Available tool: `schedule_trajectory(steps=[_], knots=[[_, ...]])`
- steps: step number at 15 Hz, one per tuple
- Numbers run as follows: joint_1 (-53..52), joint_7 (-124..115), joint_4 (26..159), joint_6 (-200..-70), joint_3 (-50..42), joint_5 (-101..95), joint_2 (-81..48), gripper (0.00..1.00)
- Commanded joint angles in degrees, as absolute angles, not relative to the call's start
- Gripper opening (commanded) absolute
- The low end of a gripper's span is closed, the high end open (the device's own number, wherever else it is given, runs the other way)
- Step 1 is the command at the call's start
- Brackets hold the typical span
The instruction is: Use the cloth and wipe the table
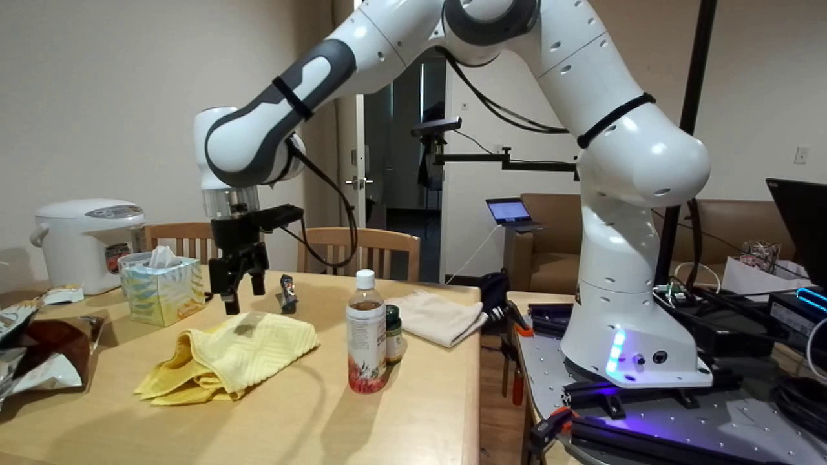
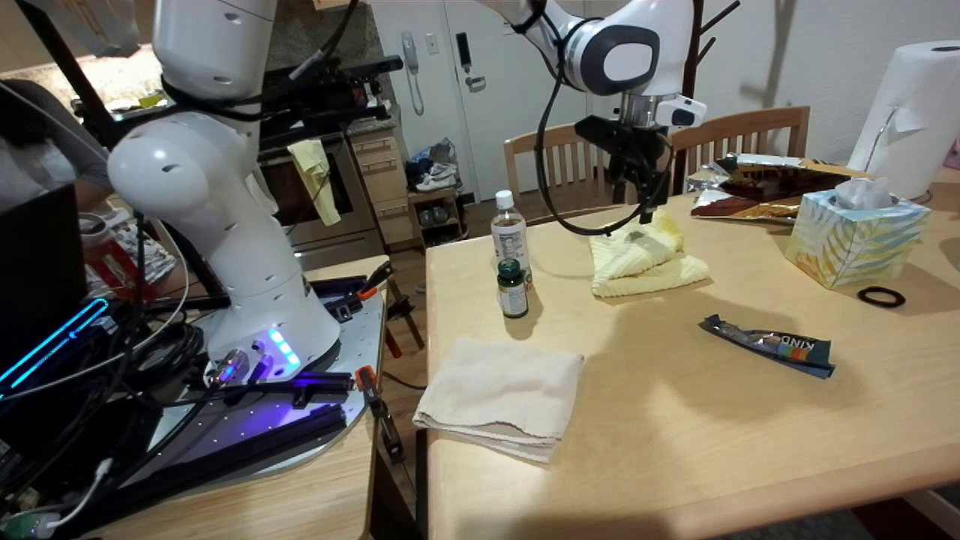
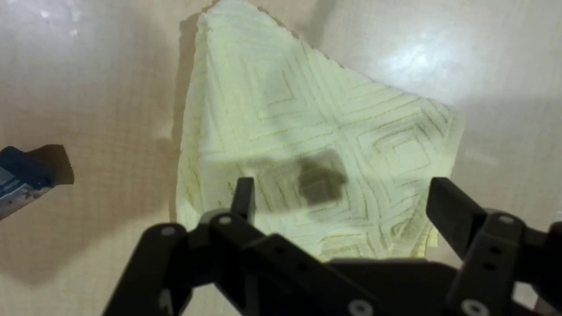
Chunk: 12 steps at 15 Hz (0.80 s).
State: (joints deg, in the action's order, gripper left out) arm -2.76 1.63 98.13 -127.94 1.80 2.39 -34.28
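A yellow cloth with a ribbed pattern lies loosely folded on the wooden table (image 1: 413, 426). The cloth shows in both exterior views (image 1: 258, 349) (image 2: 637, 259) and fills the middle of the wrist view (image 3: 307, 118). My gripper (image 1: 245, 298) hangs pointing down above the cloth, apart from it. In the wrist view the gripper (image 3: 341, 188) is open, its fingers wide apart with nothing between them, over the cloth's lower part. A dark patch shows on the cloth between the fingers; I cannot tell whether it is shadow or stain.
A bottle (image 1: 366, 332), a small green jar (image 2: 512, 289) and a folded beige cloth (image 2: 510, 390) stand or lie near the robot's side. A bar wrapper (image 2: 772, 345), tissue box (image 2: 855, 232), black ring (image 2: 881, 297), snack bags (image 1: 55, 352) and water boiler (image 1: 90, 242) are also on the table.
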Motion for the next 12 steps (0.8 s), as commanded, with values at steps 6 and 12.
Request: schedule_trajectory(steps=[6, 12], knots=[[-1.66, 4.28, 91.1, -128.64, 3.7, 3.08, -41.3, 1.0], [-1.74, 3.92, 88.8, -127.66, 3.25, 2.35, -44.37, 1.0]])
